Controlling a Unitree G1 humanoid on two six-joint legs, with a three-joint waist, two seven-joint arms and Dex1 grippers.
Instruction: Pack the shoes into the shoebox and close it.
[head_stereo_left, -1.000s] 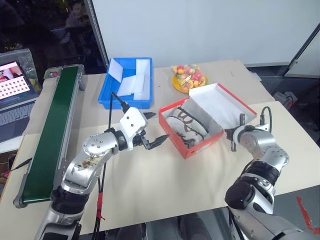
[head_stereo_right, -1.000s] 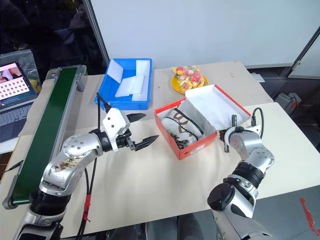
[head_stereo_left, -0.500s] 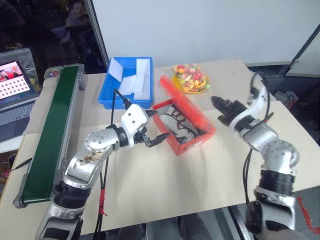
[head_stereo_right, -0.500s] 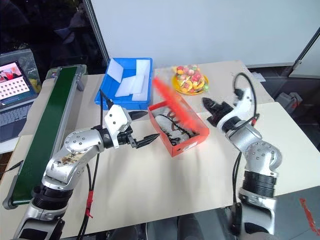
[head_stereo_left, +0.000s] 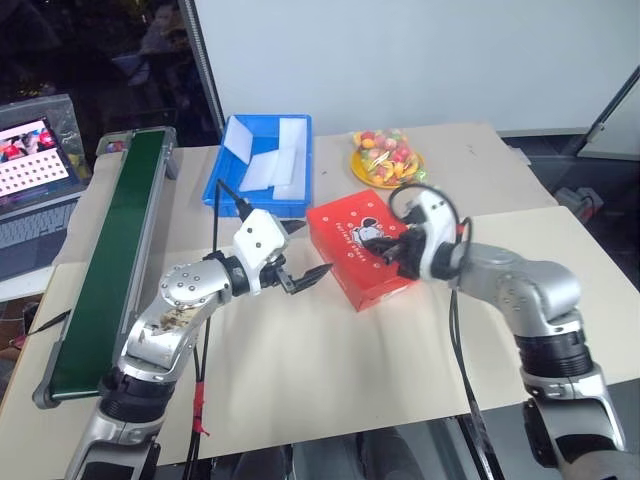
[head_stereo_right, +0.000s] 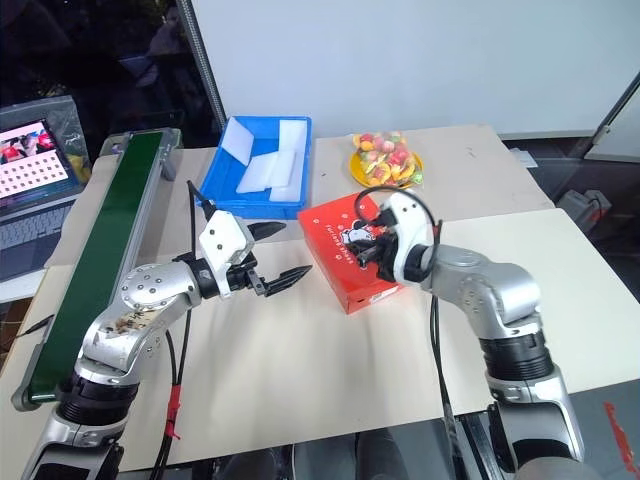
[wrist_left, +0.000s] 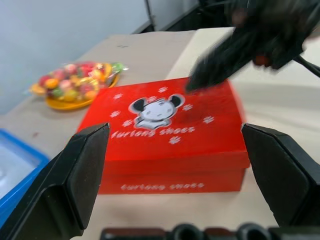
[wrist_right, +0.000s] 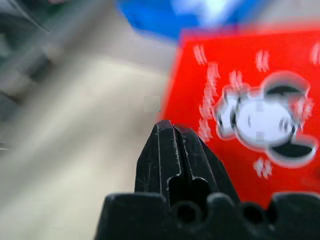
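On the table (head_stereo_left: 330, 340), mid-surface, shoebox (head_stereo_left: 355, 255) sits with lid down. Right gripper (head_stereo_left: 393, 252) is over the lid's near-right part, fingers pressed together; contact with lid unclear. Left gripper (head_stereo_left: 303, 256) hangs just left of the box, fingers spread wide, apart from it. Behind the box: blue bin (head_stereo_left: 262, 165) with white foam pieces, plate of fruit (head_stereo_left: 385, 155). Far left of the box: green conveyor (head_stereo_left: 105, 255), laptop (head_stereo_left: 35, 185) beyond.

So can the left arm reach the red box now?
Probably yes. The left gripper is open, just beside the closed box, with only bare table between them.
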